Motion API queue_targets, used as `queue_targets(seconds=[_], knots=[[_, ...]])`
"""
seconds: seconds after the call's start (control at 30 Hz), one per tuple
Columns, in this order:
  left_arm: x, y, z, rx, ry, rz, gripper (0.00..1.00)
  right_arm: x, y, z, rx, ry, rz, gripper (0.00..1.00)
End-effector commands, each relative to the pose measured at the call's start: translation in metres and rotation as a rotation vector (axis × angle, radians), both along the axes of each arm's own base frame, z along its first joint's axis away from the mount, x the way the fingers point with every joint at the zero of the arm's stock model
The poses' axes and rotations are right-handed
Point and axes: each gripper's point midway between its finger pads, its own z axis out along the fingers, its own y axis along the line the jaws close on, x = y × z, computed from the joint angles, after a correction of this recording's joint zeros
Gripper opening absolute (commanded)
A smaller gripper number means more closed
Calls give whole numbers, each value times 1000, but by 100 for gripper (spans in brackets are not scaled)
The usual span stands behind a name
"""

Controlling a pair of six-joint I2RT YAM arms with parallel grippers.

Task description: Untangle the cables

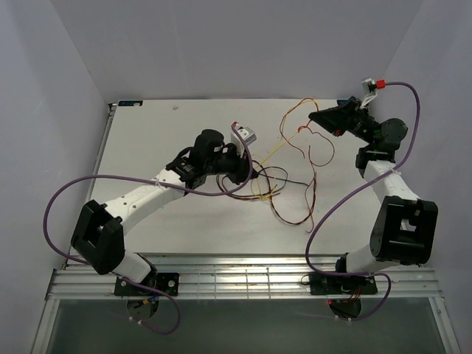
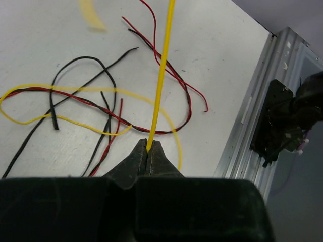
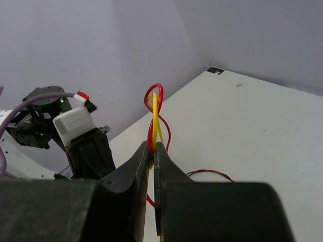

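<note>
Thin yellow, red and black cables (image 1: 295,173) lie tangled on the white table (image 1: 147,140), centre to right. My left gripper (image 1: 251,175) is well above the tangle's left end, shut on a yellow cable (image 2: 160,80) that runs taut away from its tip (image 2: 148,147). Loose black, red and yellow loops (image 2: 75,108) lie below it. My right gripper (image 1: 316,116) is raised at the back right, shut on a yellow and a red cable (image 3: 154,118) twisted together at its tip (image 3: 152,146). A yellow strand (image 1: 284,144) stretches between the two grippers.
The table's near edge has a metal rail (image 1: 243,276), also seen in the left wrist view (image 2: 252,116). Grey walls enclose the table at the back and both sides. The left arm's wrist (image 3: 75,131) shows in the right wrist view.
</note>
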Motion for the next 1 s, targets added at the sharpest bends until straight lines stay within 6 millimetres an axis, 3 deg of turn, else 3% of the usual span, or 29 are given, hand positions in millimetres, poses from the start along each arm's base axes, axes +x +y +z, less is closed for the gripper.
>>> queue_targets(seconds=[0.0,0.07,0.13,0.17,0.27,0.4,0.43,0.5,0.53,0.6,0.67,0.7,0.77,0.8,0.87,0.93,0.97], knots=[[-47,-1,-30,77,101,-159,0,-45,7,107,77,-620,-35,8],[-51,-12,-22,69,75,-214,1,-45,34,111,7,-709,-24,8],[-60,-23,-28,82,83,-255,3,-27,52,106,-44,-592,-71,8],[-61,-28,-25,83,71,-269,9,-19,65,105,-144,-704,-128,8],[-55,-33,-24,94,43,-225,8,2,70,97,-271,-625,-290,8],[-46,-27,-14,87,1,-150,0,41,35,79,-288,-350,-548,8],[-44,-24,-5,73,-23,-128,0,54,14,72,-287,-279,-679,8],[-38,-15,-6,83,-34,-51,0,69,-7,38,-321,-119,-796,8],[-36,-10,3,72,-55,-24,0,75,-20,27,-342,-73,-862,8],[-32,-1,6,75,-62,43,0,81,-26,-13,-429,39,-876,8],[-23,9,13,88,-94,120,0,83,-22,-43,-493,108,-825,8],[-20,12,15,91,-102,145,0,84,-18,-72,-551,170,-779,8],[-11,20,17,113,-124,204,0,79,0,-96,-567,215,-659,8],[-8,22,15,127,-126,220,0,74,6,-124,-600,278,-602,9],[1,29,10,168,-130,276,0,63,19,-154,-595,339,-504,10],[7,37,0,214,-116,332,0,52,33,-167,-568,349,-412,12],[10,41,-4,230,-104,363,0,48,38,-173,-552,360,-382,18]])
